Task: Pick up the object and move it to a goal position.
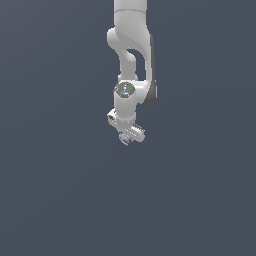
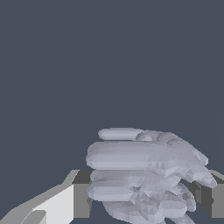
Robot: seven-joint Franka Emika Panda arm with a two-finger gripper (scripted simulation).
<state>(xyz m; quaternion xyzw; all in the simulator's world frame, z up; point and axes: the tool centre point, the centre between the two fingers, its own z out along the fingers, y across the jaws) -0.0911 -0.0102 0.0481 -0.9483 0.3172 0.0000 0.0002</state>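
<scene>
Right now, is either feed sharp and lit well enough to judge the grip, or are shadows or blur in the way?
Exterior view: flat, even light, no glare and no cast shadow on the plain grey ground, but the object under the hand is tiny and coarsely rendered. Wrist view: sharp, soft shading only; the object fills the lower frame between the fingers, and the edge crops it.

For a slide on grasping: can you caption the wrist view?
Wrist view: pale lavender jagged object sits between the gripper fingers against a plain dark background.
</scene>
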